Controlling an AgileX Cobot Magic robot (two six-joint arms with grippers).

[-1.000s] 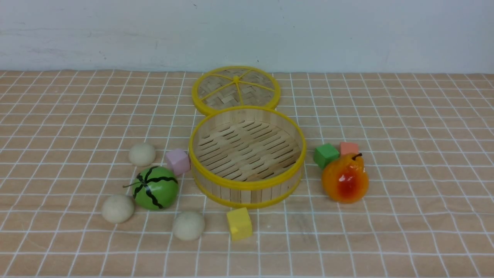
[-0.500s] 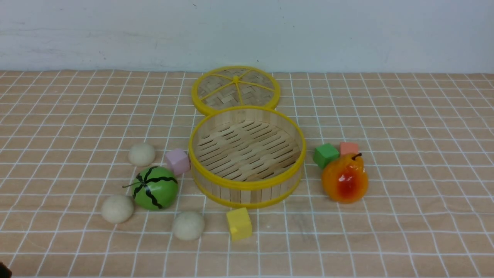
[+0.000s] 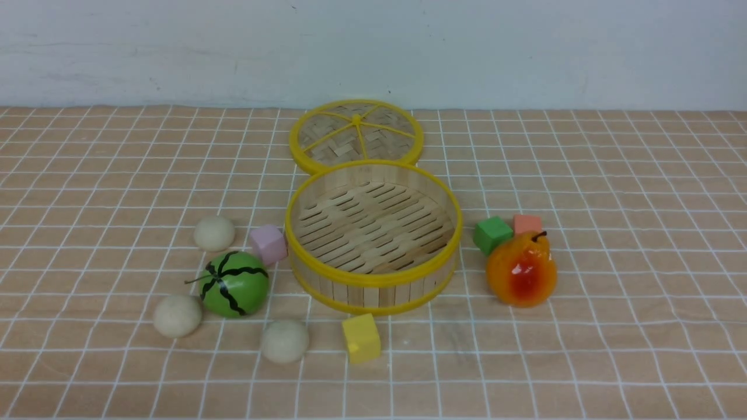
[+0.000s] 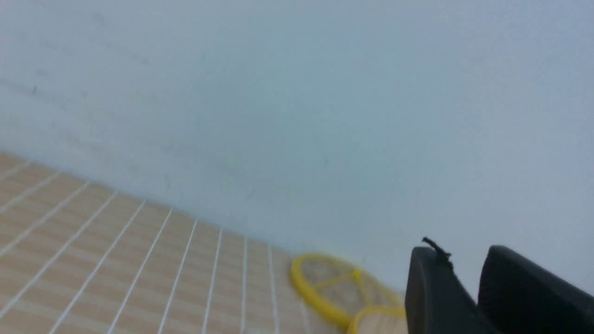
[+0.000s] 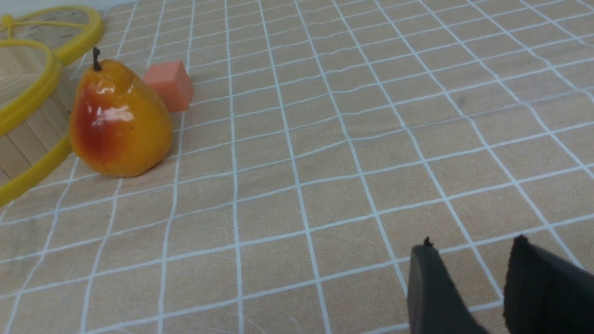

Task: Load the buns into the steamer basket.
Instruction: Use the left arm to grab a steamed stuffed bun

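Three cream buns lie left of the basket in the front view: one at the back (image 3: pixel 214 233), one at the front left (image 3: pixel 177 315), one at the front (image 3: pixel 285 340). The steamer basket (image 3: pixel 373 280) stands empty at the table's middle; its rim also shows in the right wrist view (image 5: pixel 28 106). Neither gripper shows in the front view. My left gripper (image 4: pixel 464 260) has its jaws nearly together, is empty and points toward the back wall. My right gripper (image 5: pixel 472 243) is slightly open and empty, low over bare cloth right of the pear.
The woven lid (image 3: pixel 356 134) lies behind the basket. A green watermelon toy (image 3: pixel 234 284) sits among the buns, with a pink cube (image 3: pixel 269 244) beside it. A yellow cube (image 3: pixel 361 338) is in front of the basket. A pear (image 3: pixel 521 271), a green cube (image 3: pixel 492 234) and an orange cube (image 3: pixel 527 224) are on the right.
A dark tip showed at the front view's bottom left corner half a second ago and is gone now. No object has moved.
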